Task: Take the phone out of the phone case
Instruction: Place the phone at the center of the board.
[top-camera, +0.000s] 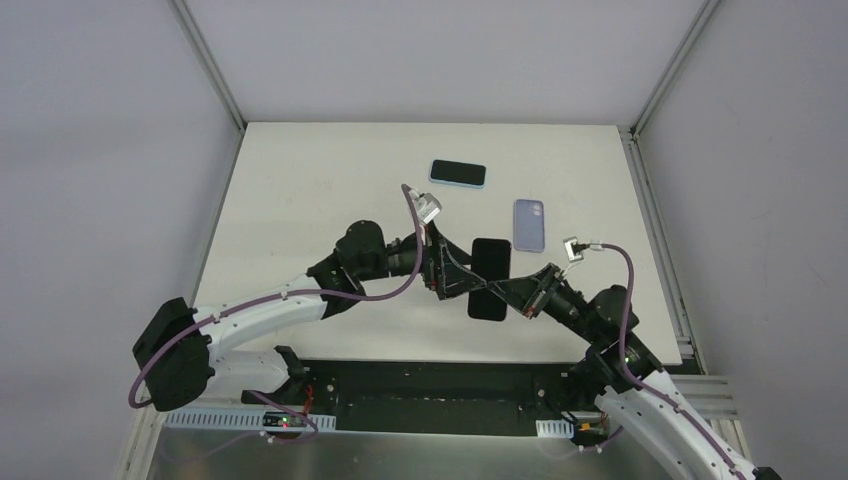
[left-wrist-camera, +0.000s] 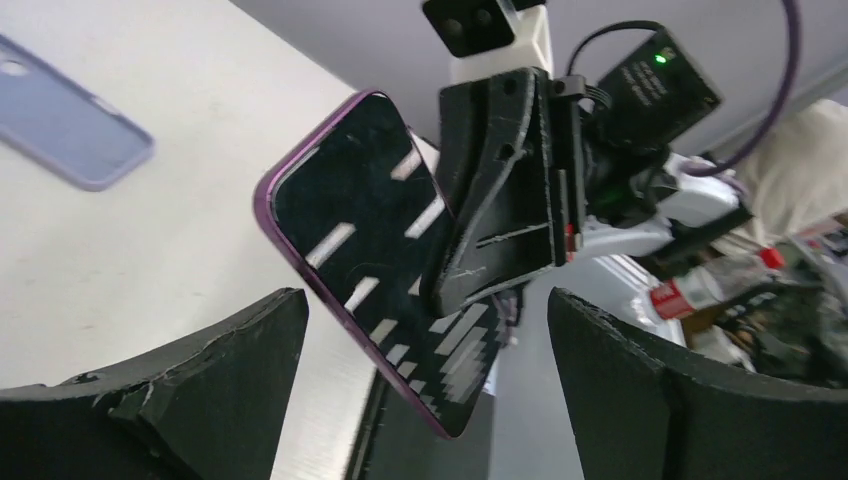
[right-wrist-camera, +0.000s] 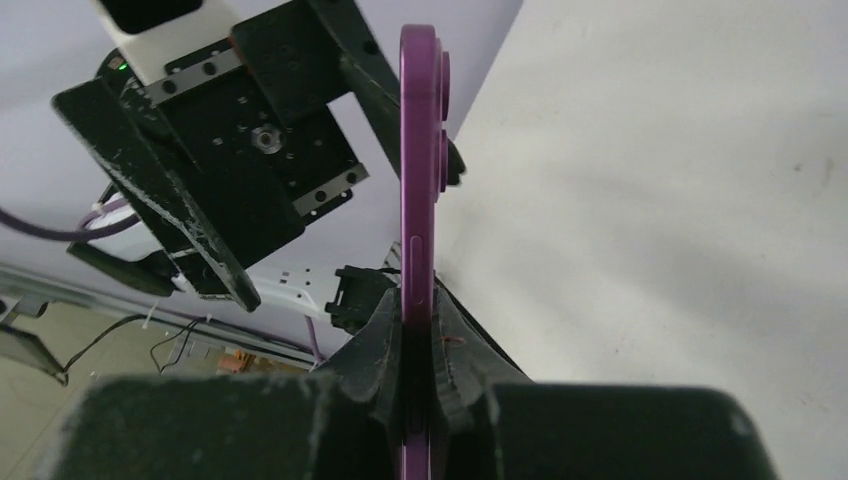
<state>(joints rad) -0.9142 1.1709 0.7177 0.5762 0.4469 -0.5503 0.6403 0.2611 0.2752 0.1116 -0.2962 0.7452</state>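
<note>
The purple slab phone with a black screen (top-camera: 490, 278) is held above the white tabletop (top-camera: 300, 200), clamped at one end by the closed right gripper (right-wrist-camera: 417, 350). The left gripper (left-wrist-camera: 425, 330) stands wide open just beside it, gripping nothing. The phone is best lowered flat and gently. The lavender soft phone case (top-camera: 528, 223) lies right of centre, apparently empty. Near the far edge lies a black-screened phone with a pale blue rim (top-camera: 458, 173); whether that rim is a case cannot be told.
</note>
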